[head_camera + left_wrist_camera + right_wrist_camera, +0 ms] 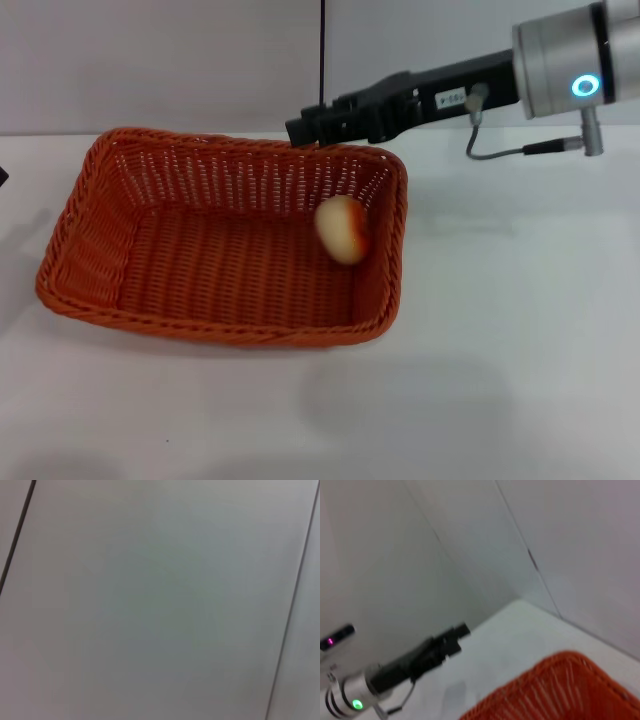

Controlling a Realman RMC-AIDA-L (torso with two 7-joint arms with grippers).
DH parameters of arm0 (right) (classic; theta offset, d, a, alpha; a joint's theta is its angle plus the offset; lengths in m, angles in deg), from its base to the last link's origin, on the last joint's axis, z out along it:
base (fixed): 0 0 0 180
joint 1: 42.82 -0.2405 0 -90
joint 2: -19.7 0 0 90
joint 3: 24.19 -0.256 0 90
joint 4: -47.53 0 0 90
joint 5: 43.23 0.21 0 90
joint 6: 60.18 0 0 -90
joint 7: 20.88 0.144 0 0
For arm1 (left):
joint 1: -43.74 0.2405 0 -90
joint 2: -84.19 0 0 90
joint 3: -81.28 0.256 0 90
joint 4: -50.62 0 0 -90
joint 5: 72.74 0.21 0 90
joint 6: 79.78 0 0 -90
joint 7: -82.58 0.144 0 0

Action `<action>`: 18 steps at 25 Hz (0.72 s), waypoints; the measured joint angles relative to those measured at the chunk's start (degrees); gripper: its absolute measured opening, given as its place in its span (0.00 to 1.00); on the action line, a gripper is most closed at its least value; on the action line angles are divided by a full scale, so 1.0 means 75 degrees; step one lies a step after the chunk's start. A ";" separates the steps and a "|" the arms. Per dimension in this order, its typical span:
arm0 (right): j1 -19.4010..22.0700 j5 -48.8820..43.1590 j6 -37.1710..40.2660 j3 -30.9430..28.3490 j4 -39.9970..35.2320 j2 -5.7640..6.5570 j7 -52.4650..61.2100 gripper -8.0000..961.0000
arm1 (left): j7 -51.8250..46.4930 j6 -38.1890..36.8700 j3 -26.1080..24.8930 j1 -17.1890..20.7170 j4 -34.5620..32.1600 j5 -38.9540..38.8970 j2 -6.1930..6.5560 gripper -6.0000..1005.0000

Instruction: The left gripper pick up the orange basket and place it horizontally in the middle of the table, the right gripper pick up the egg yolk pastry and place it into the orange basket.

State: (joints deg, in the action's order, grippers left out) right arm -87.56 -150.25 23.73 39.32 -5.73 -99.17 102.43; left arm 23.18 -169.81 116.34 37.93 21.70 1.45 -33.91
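The orange basket (200,250) lies lengthwise on the white table (500,350), left of centre; one corner of it shows in the right wrist view (560,685). The egg yolk pastry (343,229) is inside the basket, tilted on its side close to the right wall, with nothing holding it. My right gripper (303,128) reaches in from the upper right and hovers over the basket's far rim, above the pastry and apart from it. My left gripper (461,629) shows only in the right wrist view, held off beyond the basket near the wall.
A grey panelled wall (160,60) backs the table and fills the left wrist view (160,600). A thin cable (500,152) hangs under the right arm. White tabletop lies bare in front of and to the right of the basket.
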 joint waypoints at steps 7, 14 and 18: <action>0.2003 0.1358 0.0323 -0.0272 -0.2404 0.0019 -0.0343 0.51 | 0.0113 -0.0367 -0.0046 0.0190 0.0169 0.0035 0.0018 0.67; 0.3603 0.3463 0.0832 -0.1055 -0.1825 -0.0011 -0.2220 0.64 | 0.0881 -0.0373 -0.0059 0.0371 0.0271 -0.0006 0.0016 0.67; 0.3967 0.4462 0.1657 -0.1807 0.0202 0.0034 -0.4236 0.64 | 0.1562 -0.0506 -0.0209 0.0344 0.0686 -0.0081 -0.0008 0.67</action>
State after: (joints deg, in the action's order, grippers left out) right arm -57.80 -116.78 36.15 25.77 -4.21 -98.91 70.66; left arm 34.89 -173.61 114.77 40.51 26.84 0.83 -33.97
